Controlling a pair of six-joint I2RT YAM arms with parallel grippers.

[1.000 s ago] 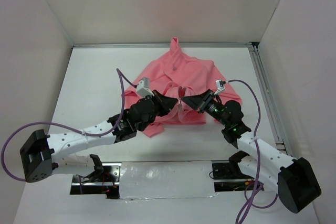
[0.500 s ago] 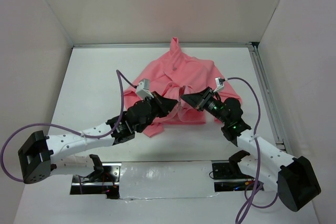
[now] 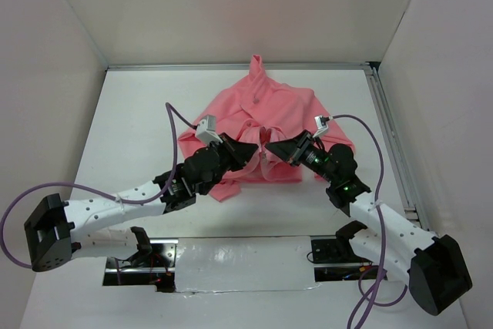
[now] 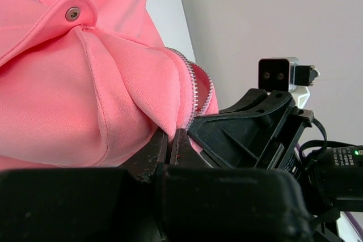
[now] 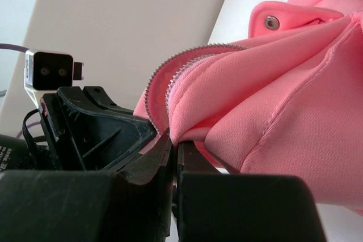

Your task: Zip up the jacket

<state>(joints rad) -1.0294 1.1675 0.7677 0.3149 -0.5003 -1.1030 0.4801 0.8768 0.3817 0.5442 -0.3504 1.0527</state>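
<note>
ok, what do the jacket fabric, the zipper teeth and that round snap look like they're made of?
The jacket looks like a soft synthetic knit, matte with a slight sheen; it folds in smooth rounded creases. The zipper teeth are small, pale and evenly shaped, probably plastic, though light metal can't be ruled out. The snap is silvery with a shiny rim, so likely metal.

Left gripper [image 3: 254,149] has barely moved, and its arm has shifted only slightly left. Right gripper [image 3: 273,145] has stayed in place, with the jacket [image 3: 269,105] fold still between them.
</note>
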